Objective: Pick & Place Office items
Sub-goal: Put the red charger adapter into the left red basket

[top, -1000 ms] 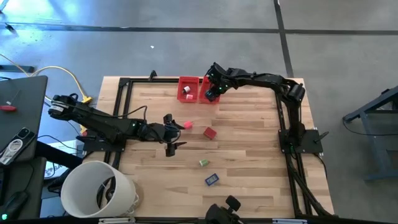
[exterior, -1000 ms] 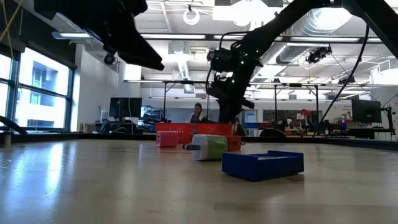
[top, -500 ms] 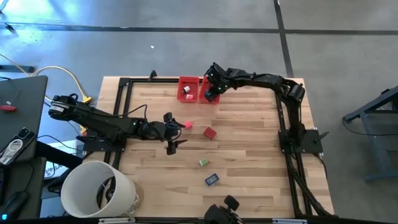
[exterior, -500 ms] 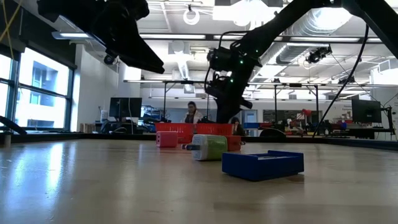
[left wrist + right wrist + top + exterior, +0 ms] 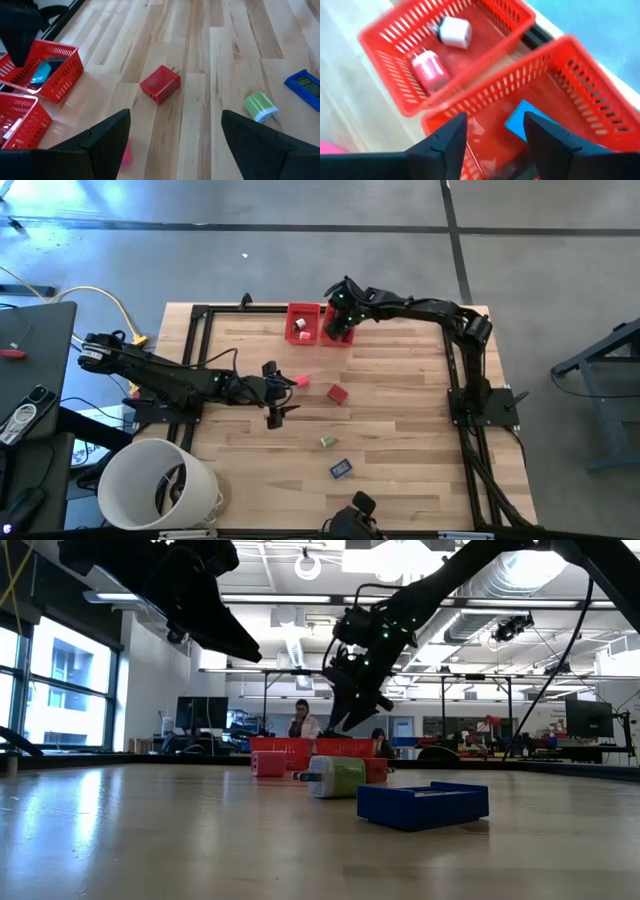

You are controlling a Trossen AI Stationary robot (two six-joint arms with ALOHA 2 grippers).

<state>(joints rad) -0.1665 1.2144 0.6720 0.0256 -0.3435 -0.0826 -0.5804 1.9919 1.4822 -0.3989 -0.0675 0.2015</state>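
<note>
Two red bins stand side by side at the table's far edge. One holds a white piece and a pink piece; the other holds a teal piece. My right gripper hangs open above that bin with nothing between its fingers. On the table lie a pink piece, a red piece, a green piece and a dark blue piece. My left gripper hovers open just left of the pink piece.
A big white bucket stands off the table's near left corner. A black frame runs along the table's left, far and right edges. Bare wood lies right of the loose pieces. A person shows in the room beyond the table.
My right gripper has tipped a little, its fingers swinging up and toward the left above the right-hand bin. My left arm has kept still. The loose pieces have not moved. The person in the room behind has walked toward the left.
</note>
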